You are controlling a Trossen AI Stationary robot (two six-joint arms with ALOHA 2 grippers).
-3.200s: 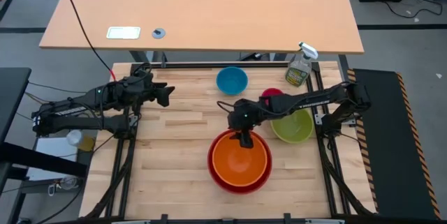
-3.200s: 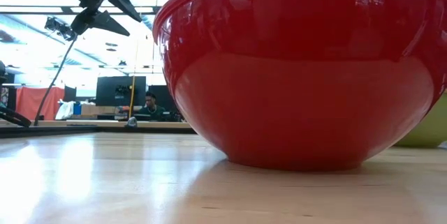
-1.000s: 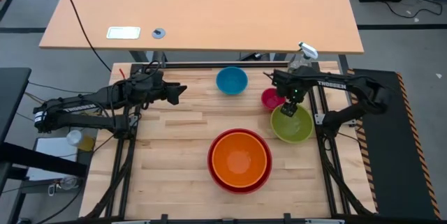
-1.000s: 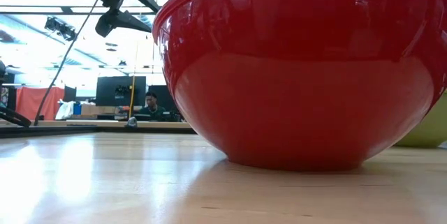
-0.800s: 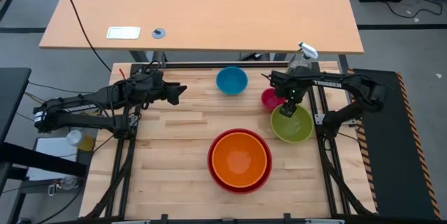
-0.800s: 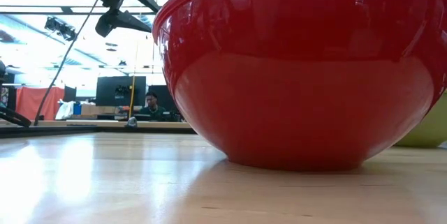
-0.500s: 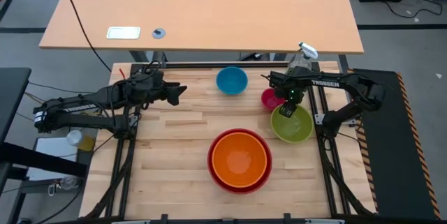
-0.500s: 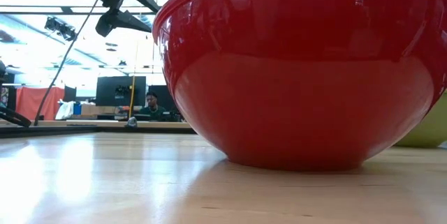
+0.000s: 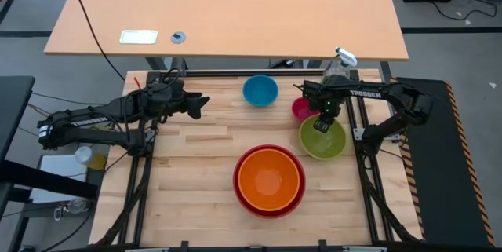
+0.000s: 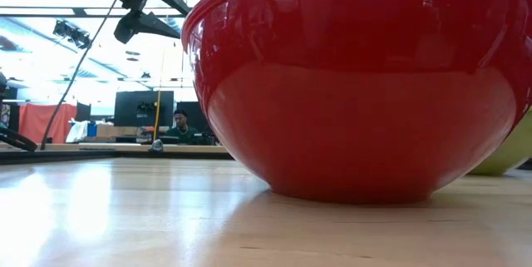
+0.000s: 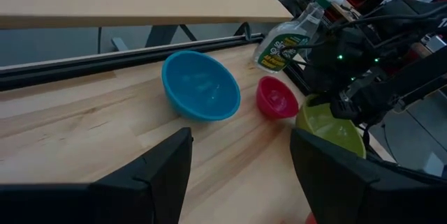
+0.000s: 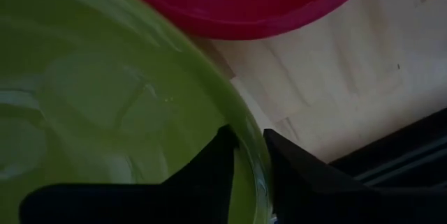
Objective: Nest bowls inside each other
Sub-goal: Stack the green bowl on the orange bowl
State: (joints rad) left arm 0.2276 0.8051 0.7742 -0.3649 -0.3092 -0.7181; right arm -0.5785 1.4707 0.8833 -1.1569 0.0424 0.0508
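The orange bowl (image 9: 269,177) sits nested in the large red bowl (image 9: 239,193) at the table's near middle. The blue bowl (image 9: 260,90) and the small pink bowl (image 9: 300,109) stand on the wood near the far edge. The lime green bowl (image 9: 325,144) lies just nearer than the pink one, with my right gripper (image 9: 321,122) shut on it from above. My left gripper (image 9: 200,104) hovers open at the far left, above the table, pointing toward the blue bowl (image 11: 200,84). My right gripper pinches the green bowl's far rim (image 12: 253,155), beside the pink bowl (image 12: 237,1). One finger (image 12: 209,178) is inside the bowl and the other outside. The fingers point down from above. I cannot tell whether the bowl's base is off the wood.
A clear spray bottle (image 9: 336,75) stands at the far right corner, close behind the right arm. The red bowl (image 10: 357,92) fills most of the low view. Bare wood lies across the left and near-left of the table (image 9: 188,181).
The green bowl has shifted a little toward the table's left, so its rim now lies closer under the pink bowl's near side. My right gripper has moved from above the orange bowl down to the green bowl's far rim. The left arm has kept still.
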